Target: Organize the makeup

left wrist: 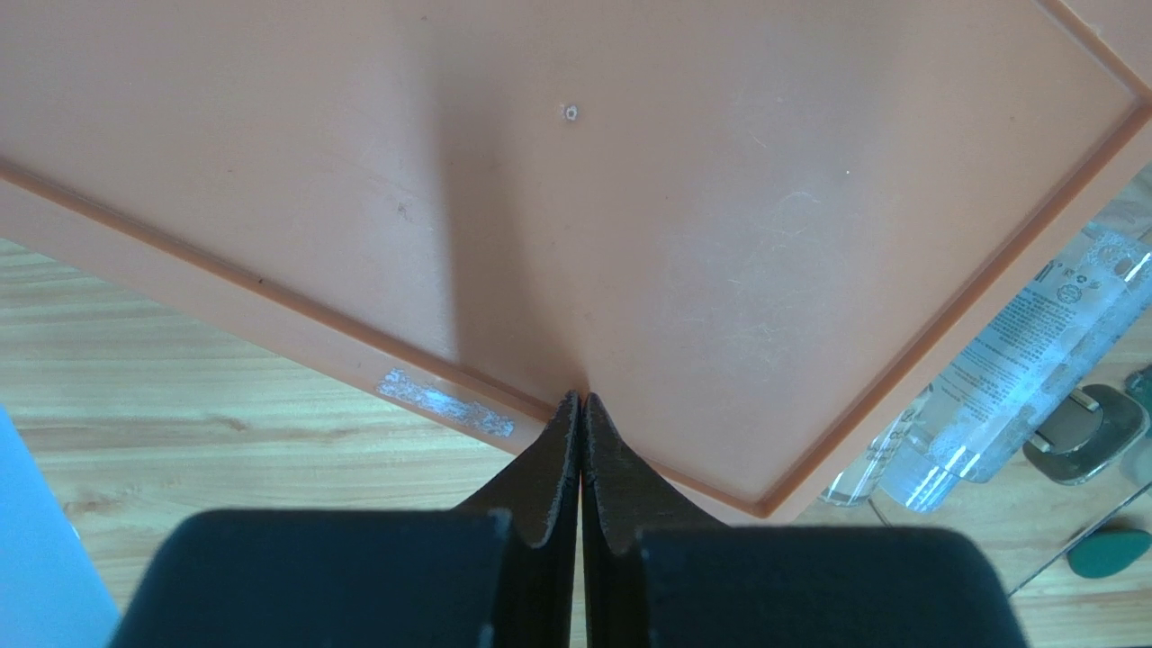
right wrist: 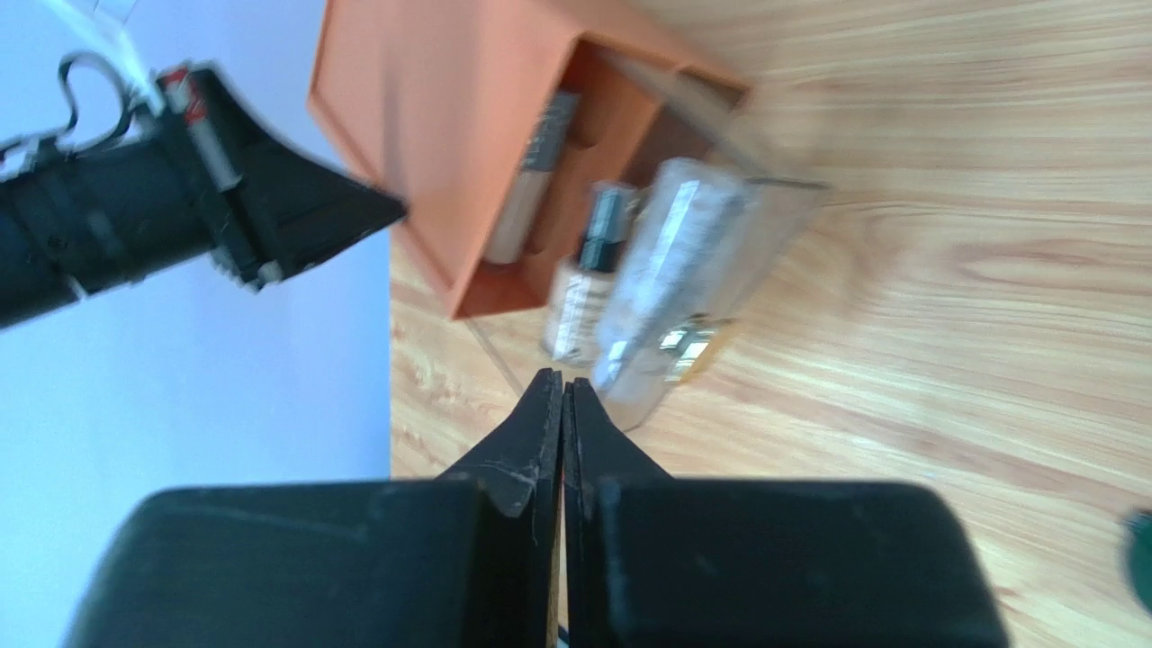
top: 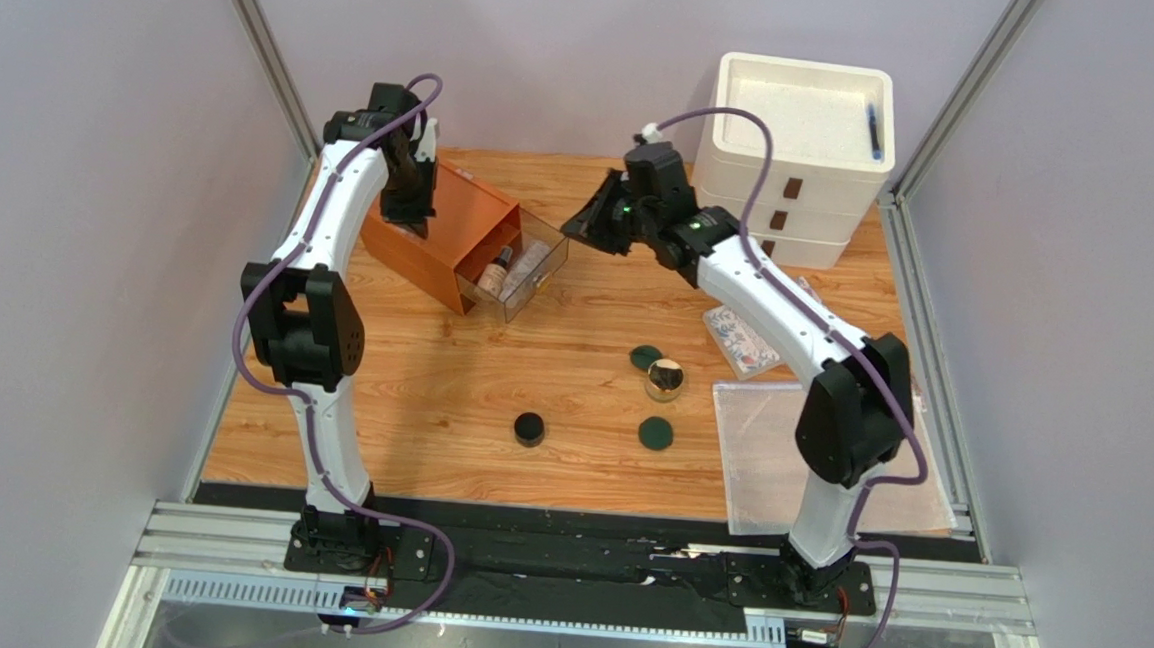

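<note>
An orange box stands at the back left with its clear drawer pulled out. The drawer holds makeup: a beige foundation bottle with a dark cap and clear tubes, also seen as clear tubes. Loose on the table lie two dark green discs, a gold-rimmed jar and a black pot. My left gripper is shut and empty, its tips against the box's orange top. My right gripper is shut and empty, hovering just right of the drawer.
A white drawer unit stands at the back right. A printed packet and a large clear plastic bag lie under the right arm. Grey walls close in both sides.
</note>
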Tool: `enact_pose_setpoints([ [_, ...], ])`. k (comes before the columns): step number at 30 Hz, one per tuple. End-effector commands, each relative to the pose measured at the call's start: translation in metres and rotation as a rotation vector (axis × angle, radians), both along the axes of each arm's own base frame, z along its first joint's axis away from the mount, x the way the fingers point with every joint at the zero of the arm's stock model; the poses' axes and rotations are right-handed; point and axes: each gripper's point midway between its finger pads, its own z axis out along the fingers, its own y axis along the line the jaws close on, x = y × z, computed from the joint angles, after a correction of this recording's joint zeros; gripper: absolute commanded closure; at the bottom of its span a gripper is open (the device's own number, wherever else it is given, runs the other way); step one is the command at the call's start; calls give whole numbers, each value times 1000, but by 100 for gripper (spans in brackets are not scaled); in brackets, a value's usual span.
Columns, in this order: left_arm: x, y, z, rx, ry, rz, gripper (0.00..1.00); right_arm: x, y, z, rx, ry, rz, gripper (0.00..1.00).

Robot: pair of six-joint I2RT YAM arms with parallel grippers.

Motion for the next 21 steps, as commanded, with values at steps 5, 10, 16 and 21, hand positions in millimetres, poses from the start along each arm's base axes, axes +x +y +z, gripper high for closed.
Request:
enact_pose_setpoints([
  [5, -4, 7, -3, 26, 30, 0, 100, -8, -25, -59, 23, 159, -13, 100],
  [10, -5, 6, -2, 23, 31, -2, 100, -12, -4, -91, 78, 272, 38, 100],
  [16, -7, 3, -3, 7, 37, -2, 100, 1, 27, -100, 90, 277, 91, 100],
  [21, -8, 3, -2, 8, 35, -8, 100, 16, 54, -97, 120, 259, 125, 100],
])
